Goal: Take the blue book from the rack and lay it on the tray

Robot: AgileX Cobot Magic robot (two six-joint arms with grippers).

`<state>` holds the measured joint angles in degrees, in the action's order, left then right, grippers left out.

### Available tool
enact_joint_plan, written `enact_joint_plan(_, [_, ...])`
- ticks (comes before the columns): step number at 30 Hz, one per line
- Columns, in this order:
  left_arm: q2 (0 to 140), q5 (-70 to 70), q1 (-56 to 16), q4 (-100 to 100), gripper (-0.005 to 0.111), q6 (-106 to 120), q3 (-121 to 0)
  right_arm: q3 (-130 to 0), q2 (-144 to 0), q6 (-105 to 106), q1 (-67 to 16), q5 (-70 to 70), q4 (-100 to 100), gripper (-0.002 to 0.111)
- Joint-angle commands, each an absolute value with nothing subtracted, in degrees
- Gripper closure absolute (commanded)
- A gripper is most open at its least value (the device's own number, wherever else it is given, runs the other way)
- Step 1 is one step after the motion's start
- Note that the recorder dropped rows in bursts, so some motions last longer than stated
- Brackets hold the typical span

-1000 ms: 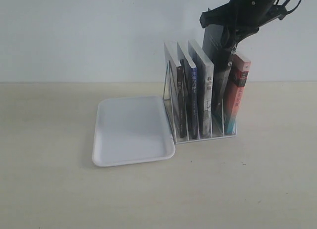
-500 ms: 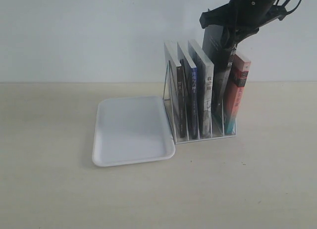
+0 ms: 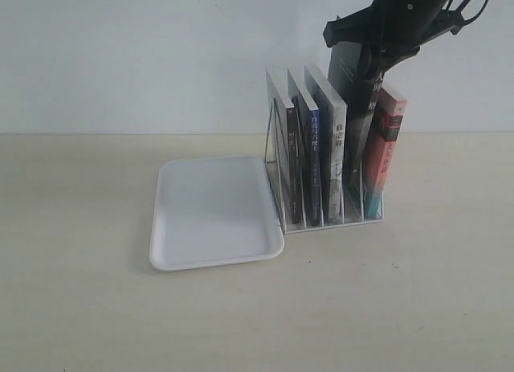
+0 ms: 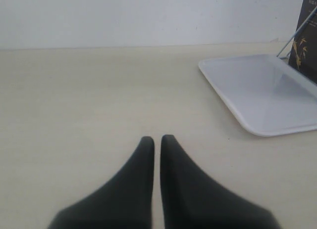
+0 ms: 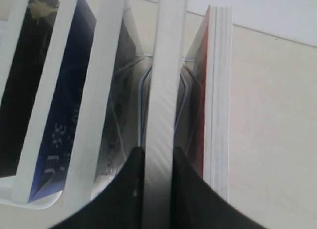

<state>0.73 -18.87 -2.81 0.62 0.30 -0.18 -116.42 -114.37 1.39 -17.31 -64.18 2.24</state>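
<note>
Our right claw (image 5: 157,154) is pinching the black-spined book (image 5: 166,66) by its white page edge. The right wrist view shows a dark finger pressed against each side of that edge and nothing of the cover. The exterior view supplies the rest: a dark grey cover and a black spine, in the fourth slot from the tray end. Its top stands higher than its neighbours', and its lower part is down between the wire dividers of the rack (image 3: 333,225).

Just beside it, away from the tray, leans the red-spined book (image 3: 385,147). On the other side comes a pale-spined book (image 3: 334,151), then the blue book (image 5: 64,103), which is upright in the second slot from the tray end and touched by neither claw. The right wrist view shows its blue cover with white characters, where the exterior view gives only a thin blue spine. A dark-covered book (image 5: 25,61) fills the end slot.

The tray (image 3: 213,207) lies flat on the desk (image 3: 418,292), its edge right against the rack's foot.

Our left claw (image 4: 157,140) is outside the exterior view. Its own wrist view shows the tips pressed together with only a hairline slit between them, holding nothing, over bare desk and apart from the tray's corner.
</note>
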Motion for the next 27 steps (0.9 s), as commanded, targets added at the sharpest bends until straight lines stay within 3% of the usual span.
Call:
enact_joint_plan(1, [0.48, -18.06, -2.63, 0.58, 0.103, 0.48, 0.0, -116.65, -115.48, 2.0, -17.24, -62.78, 2.03, 0.108])
enact_joint_plan(10, [0.48, -18.06, -2.63, 0.58, 0.103, 0.48, 0.0, -116.65, -117.29, 2.46, -17.24, -60.5, 2.46, 0.108])
enact_joint_plan(13, [0.48, -18.06, -2.63, 0.58, 0.103, 0.48, 0.0, -116.65, -117.29, 3.33, -17.24, -61.44, 2.46, 0.099])
enact_joint_plan(18, [0.48, -18.06, -2.63, 0.58, 0.103, 0.48, 0.0, -116.65, -117.29, 3.33, -17.24, -63.12, 2.46, 0.075])
enact_joint_plan(27, [0.48, -18.06, -2.63, 0.58, 0.103, 0.48, 0.0, -116.65, -115.83, 3.33, -17.24, -64.16, 2.46, 0.072])
